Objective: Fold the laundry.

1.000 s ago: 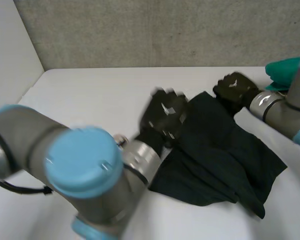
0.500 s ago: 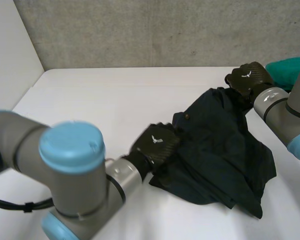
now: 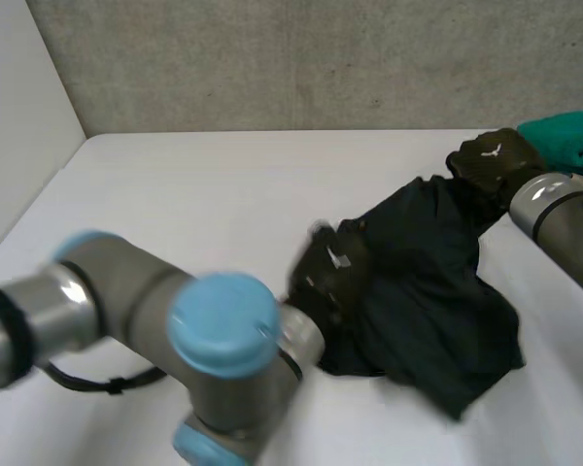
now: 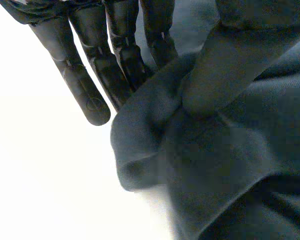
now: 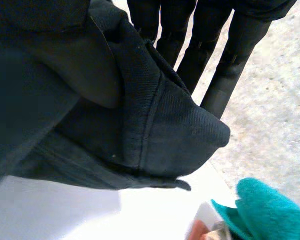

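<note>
1. A dark garment is held up over the white table, its outline blurred.
2. Its near edge is pinched between the left hand's thumb and straight fingers.
3. A hemmed corner is pinched likewise by the right hand, beside a cut-off teal cloth.

Above the counter the garment hangs, right of centre. The left robot hand pinches its left edge; the right robot hand pinches its far right corner. A second cloth sits just behind the right robot hand, at the counter's far right.
</note>
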Action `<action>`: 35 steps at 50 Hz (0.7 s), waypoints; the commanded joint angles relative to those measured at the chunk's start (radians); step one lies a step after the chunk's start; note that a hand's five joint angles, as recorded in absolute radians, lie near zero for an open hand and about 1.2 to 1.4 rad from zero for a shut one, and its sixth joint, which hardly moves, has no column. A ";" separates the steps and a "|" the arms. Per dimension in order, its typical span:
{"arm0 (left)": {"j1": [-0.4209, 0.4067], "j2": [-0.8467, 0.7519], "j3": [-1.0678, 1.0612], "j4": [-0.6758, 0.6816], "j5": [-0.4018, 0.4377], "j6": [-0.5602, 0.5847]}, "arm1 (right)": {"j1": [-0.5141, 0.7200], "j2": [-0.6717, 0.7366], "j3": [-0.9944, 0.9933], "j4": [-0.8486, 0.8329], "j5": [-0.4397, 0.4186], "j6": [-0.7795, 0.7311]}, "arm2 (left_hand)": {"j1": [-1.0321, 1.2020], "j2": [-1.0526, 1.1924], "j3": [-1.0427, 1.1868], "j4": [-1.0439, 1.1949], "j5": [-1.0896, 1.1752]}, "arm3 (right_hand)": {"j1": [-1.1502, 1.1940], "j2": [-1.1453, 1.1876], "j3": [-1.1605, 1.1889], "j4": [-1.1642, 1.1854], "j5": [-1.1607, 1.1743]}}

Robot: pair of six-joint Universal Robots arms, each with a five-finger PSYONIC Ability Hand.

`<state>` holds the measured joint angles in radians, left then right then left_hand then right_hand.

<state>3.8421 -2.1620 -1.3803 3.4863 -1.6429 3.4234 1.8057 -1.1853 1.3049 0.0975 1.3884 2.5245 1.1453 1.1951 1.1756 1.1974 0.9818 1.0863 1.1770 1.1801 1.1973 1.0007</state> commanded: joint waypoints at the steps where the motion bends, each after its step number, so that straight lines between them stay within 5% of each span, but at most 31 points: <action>1: 0.164 0.159 0.056 -0.002 0.062 -0.036 | 0.000 -0.124 0.033 0.060 -0.055 0.013 | 0.251 0.201 0.221 0.199 0.240 | 0.310 0.219 0.216 0.199 0.221; 8: 0.260 0.049 0.222 -0.125 0.235 -0.053 | 0.046 -0.204 0.229 -0.019 -0.097 0.151 | 0.251 0.201 0.221 0.199 0.240 | 0.310 0.219 0.216 0.199 0.221; 15: 0.303 -0.142 0.337 -0.177 0.262 -0.006 | 0.132 -0.162 0.534 -0.421 -0.080 0.206 | 0.251 0.201 0.221 0.199 0.240 | 0.310 0.219 0.216 0.199 0.221; 17: 0.318 -0.193 0.365 -0.184 0.258 0.036 | 0.138 -0.128 0.553 -0.496 -0.037 0.183 | 0.027 -0.023 -0.004 -0.025 0.016 | 0.077 -0.014 -0.017 -0.034 -0.012; 20: 0.317 -0.184 0.348 -0.220 0.246 0.059 | 0.141 -0.126 0.533 -0.441 0.032 0.157 | -0.741 -0.790 -0.771 -0.793 -0.752 | -0.619 -0.709 -0.712 -0.730 -0.708; 21: 0.315 -0.168 0.336 -0.226 0.244 0.057 | 0.141 -0.131 0.522 -0.418 0.041 0.152 | -0.796 -0.846 -0.827 -0.848 -0.807 | -0.647 -0.738 -0.741 -0.758 -0.736; 25: 0.300 -0.058 0.256 -0.248 0.236 0.057 | 0.136 -0.169 0.447 -0.288 0.015 0.143 | -0.970 -1.020 -1.000 -1.022 -0.981 | -0.759 -0.850 -0.853 -0.870 -0.848; 35: 0.321 0.375 -0.074 -0.289 0.149 -0.001 | 0.051 -0.211 0.121 0.146 -0.121 0.080 | -0.938 -0.988 -0.968 -0.990 -0.949 | -0.759 -0.850 -0.853 -0.870 -0.848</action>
<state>4.1449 -2.0416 -1.2587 3.2253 -1.4390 3.4699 1.9097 -1.4034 1.6231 -0.0166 1.3564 2.6506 0.2033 0.2106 0.2124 0.2049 0.0526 0.3516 0.3699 0.3314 0.3331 0.1235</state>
